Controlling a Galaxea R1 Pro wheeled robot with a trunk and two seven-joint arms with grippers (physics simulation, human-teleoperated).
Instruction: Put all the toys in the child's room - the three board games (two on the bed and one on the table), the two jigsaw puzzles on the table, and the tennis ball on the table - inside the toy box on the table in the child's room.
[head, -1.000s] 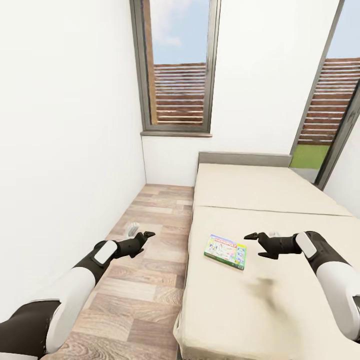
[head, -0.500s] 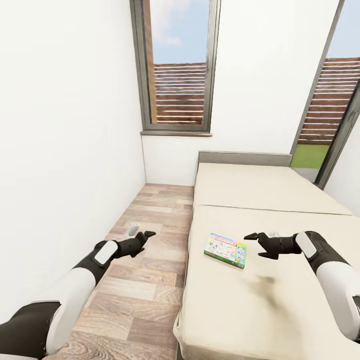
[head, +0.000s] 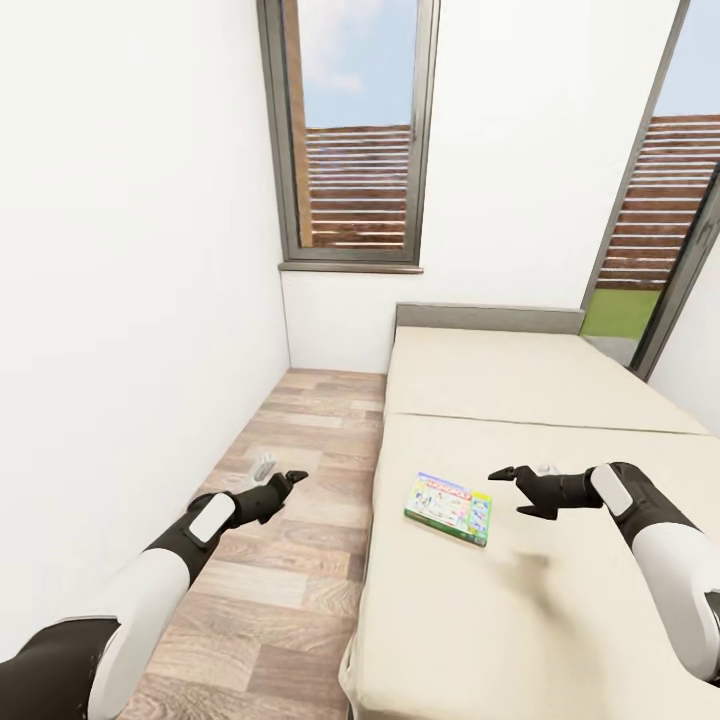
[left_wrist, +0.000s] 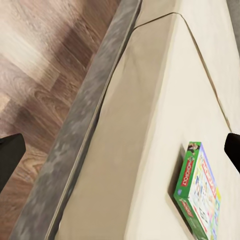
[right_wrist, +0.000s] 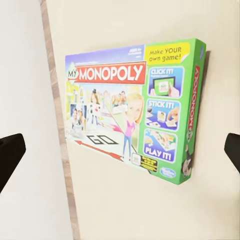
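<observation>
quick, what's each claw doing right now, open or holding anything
Left claw: open, empty, over the floor beside the bed.
Right claw: open, empty, above the bed by the Monopoly box.

Home bedroom — beige bed (head: 520, 420) with grey headboard (head: 488, 318), wood-plank floor (head: 290, 470), tall window (head: 355, 130), white walls.

The scene is seen by the head view from high up, facing forward and down over both arms toward the beige-covered bed (head: 520, 540), the wood-plank floor (head: 290, 520) and a grey-framed window (head: 350, 135). The grey bed edge and the green-sided Monopoly board game box (left_wrist: 200, 197) are viewed by the left wrist camera from the floor side, at middling range. The same box (right_wrist: 132, 112) is viewed by the right wrist camera closely from above, and is shared by all three views (head: 449, 507).
</observation>
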